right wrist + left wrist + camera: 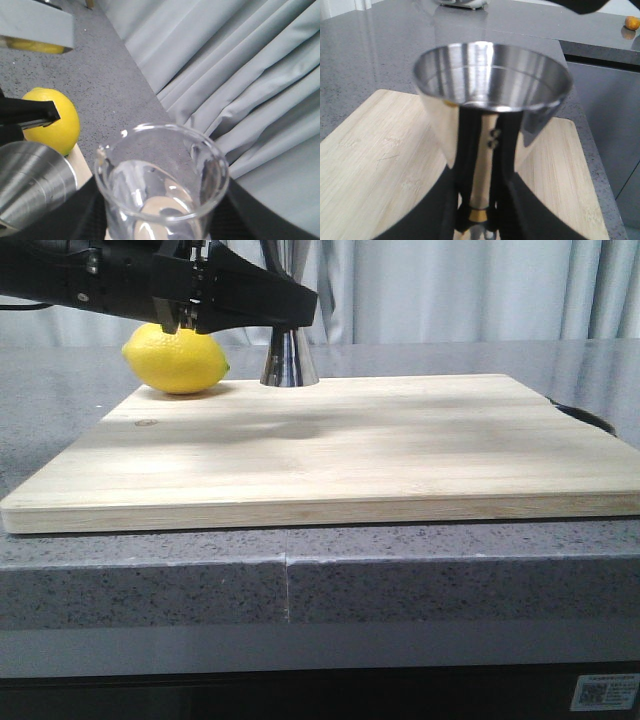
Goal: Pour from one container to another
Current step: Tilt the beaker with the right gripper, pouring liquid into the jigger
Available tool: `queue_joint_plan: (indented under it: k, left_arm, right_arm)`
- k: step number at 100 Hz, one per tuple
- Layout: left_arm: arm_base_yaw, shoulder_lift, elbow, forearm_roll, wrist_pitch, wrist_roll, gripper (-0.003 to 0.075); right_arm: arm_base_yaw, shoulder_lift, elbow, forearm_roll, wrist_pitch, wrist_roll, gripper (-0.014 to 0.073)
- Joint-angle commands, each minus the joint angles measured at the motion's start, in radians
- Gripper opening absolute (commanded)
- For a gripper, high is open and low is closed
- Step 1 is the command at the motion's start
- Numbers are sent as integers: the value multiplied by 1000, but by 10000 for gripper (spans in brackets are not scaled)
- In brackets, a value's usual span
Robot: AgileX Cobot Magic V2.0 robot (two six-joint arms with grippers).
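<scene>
Left gripper (479, 220) clamps jigger (490, 85) | right gripper (160, 220) grasps beaker (162, 185) | risk: lip misaligned, liquid spills onto board (330, 450).

My front camera sits low at table height looking forward across the cutting board (330, 450) toward the curtains, my left wrist camera peers down very close into the jigger (492, 80), and my right wrist camera hugs the beaker (162, 182), sharing the lemon (52, 120) with the front view.
</scene>
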Motion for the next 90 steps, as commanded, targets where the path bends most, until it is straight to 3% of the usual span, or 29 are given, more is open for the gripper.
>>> queue_joint_plan:
  k: [1, 90]
  left_arm:
    - [-9, -55, -29, -69, 109, -2, -19]
    - [-25, -55, -29, -63, 109, -2, -19]
  right_arm:
    - [1, -43, -39, -14, -76, -5, 216]
    - [2, -42, -39, -128, -78, -5, 216]
